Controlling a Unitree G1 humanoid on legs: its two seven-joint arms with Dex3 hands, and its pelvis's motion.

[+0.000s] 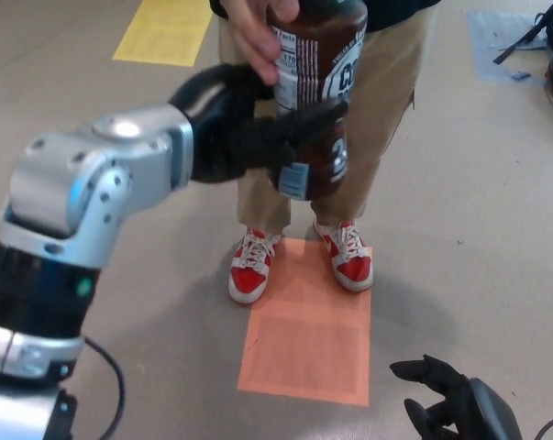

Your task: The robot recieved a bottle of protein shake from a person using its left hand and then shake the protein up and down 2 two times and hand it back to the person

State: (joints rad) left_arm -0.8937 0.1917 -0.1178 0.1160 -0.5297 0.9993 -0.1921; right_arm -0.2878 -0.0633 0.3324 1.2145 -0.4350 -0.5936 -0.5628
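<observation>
- Head view: the bottle [317,101] of brown shake stands upright near the top middle of the picture, in front of a person's tan trousers [386,119].
- The person's hand [258,32] grips the bottle's upper part from the left side, fingers on the white label.
- The robot's left hand [258,137] reaches in from the picture's left, at the end of a silver and black arm [83,202].
- Its black fingers [308,119] are open at the bottle's lower half, one lying across the front of the label, but the hand is not yet clasped on the bottle just below the person's hand.
- The bottle is thus held from above by the person and not yet by the robot.
- The robot's right hand [450,399] sits low in the bottom right corner, well apart from the bottle, fingers spread and holding nothing.
- On the floor below stand the person's red and white shoes [299,261], toes touching an orange mat [308,344].
- A yellow mat [161,32] lies at the upper left.
</observation>
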